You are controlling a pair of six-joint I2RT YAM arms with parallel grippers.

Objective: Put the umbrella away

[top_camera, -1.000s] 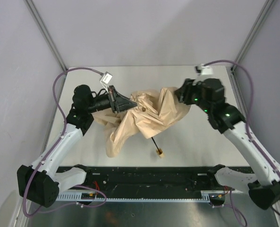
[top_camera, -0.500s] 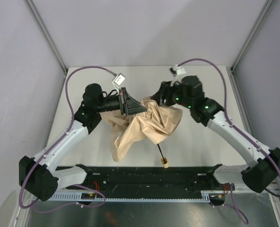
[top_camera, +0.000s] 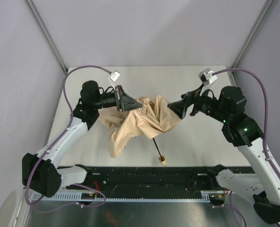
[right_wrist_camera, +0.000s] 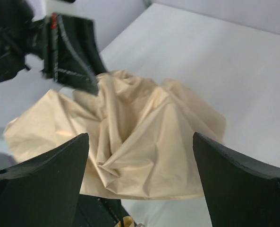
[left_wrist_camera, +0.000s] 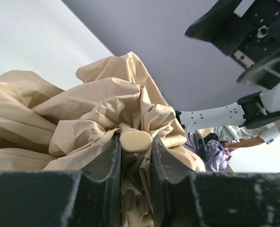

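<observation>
- Left wrist view: the left hand [left_wrist_camera: 136, 142] is clamped on the umbrella [left_wrist_camera: 83, 109]. Its two dark fingers [left_wrist_camera: 109, 161] press from either side on a pale rounded piece [left_wrist_camera: 136, 141] set among bunched beige fabric. This grip shows plainly only here.
- Right wrist view: the right hand [right_wrist_camera: 140, 137] has its fingers [right_wrist_camera: 40, 175] spread wide apart, with nothing between them. The crumpled canopy [right_wrist_camera: 144, 137] is beyond the gap, held above the pale tabletop [right_wrist_camera: 215, 61]. The left hand appears at the upper left of this view, at the canopy's far edge.
- Top external view: only here is the umbrella seen whole. It is held above the middle of the tabletop, between the two hands, its canopy collapsed into a loose, wrinkled heap. The left hand meets the heap at its upper left. The right hand sits just beside its right edge, and whether it touches cannot be told.
- Top external view, outward from the heap: a thin black shaft [top_camera: 155, 144] runs out from under the fabric toward the near edge. It ends in a small pale handle [top_camera: 162, 161] hanging above the tabletop. The left wrist view shows neither.
</observation>
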